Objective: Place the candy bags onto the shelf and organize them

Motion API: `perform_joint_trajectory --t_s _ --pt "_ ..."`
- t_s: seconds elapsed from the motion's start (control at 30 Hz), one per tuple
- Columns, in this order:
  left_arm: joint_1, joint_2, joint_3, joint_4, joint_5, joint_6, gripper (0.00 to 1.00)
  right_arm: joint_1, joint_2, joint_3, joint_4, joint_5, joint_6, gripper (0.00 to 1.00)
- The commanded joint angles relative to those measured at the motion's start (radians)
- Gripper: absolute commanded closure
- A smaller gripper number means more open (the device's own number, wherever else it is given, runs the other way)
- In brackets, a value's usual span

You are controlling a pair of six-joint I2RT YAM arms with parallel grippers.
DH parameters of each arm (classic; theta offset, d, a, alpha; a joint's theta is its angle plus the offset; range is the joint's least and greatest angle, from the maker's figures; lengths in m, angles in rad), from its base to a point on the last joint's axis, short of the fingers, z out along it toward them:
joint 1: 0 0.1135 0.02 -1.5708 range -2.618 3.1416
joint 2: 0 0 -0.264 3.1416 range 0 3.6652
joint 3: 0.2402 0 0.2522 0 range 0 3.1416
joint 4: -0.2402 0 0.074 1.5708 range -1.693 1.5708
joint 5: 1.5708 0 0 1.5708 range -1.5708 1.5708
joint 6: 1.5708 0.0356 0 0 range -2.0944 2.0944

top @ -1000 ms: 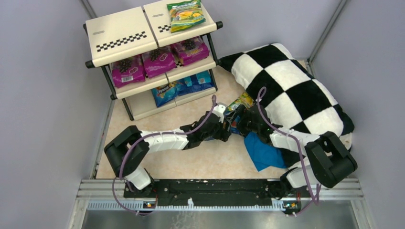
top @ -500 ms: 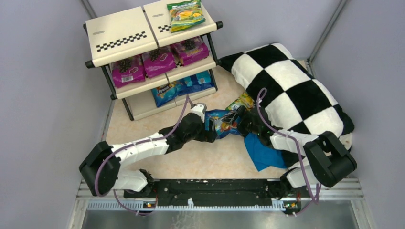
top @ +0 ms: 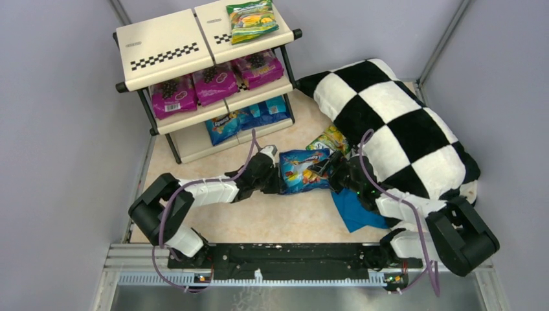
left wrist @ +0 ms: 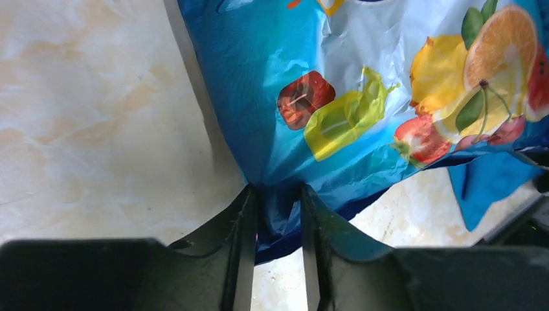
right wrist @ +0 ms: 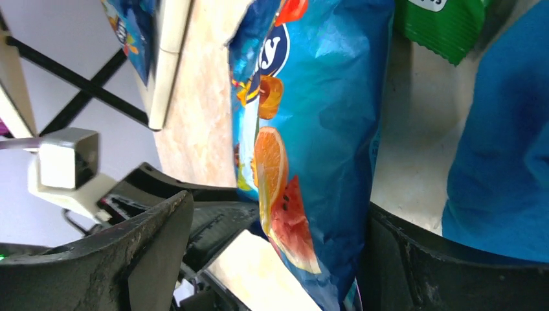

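From above, the blue candy bag sits near the shelf, short of its bottom tier. The left wrist view shows the left gripper pinching its edge; the right wrist view shows the right gripper spread wide around it

Top view: the green-yellow bag at centre slips partly under the checkered pillow; the right arm covers part of the blue cloth; the lowest-tier blue bags tuck beneath the shelf panel above; left wrist view: the held blue bag runs off the top and right edges.
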Motion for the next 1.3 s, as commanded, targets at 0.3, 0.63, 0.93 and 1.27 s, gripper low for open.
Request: perform_joint_trajectory --t_s 0.3,0.63,0.93,1.27 --pt "-0.019 -0.047 -0.2 0.372 0.146 -0.26 0.76 0.038 -0.071 -0.062 0.158 0.154 0.087 0.17" --pt "-0.036 -0.054 -0.19 0.338 0.117 -0.257 0.78 0.078 0.032 -0.067 0.24 0.113 0.06 0.23" --pt "-0.035 -0.181 -0.179 0.146 0.021 -0.143 0.69 0.065 0.027 -0.047 0.241 0.167 -0.078 0.26" --pt "-0.035 -0.049 -0.178 0.259 0.088 -0.166 0.32 0.05 0.283 0.004 0.416 -0.041 -0.001 0.25"
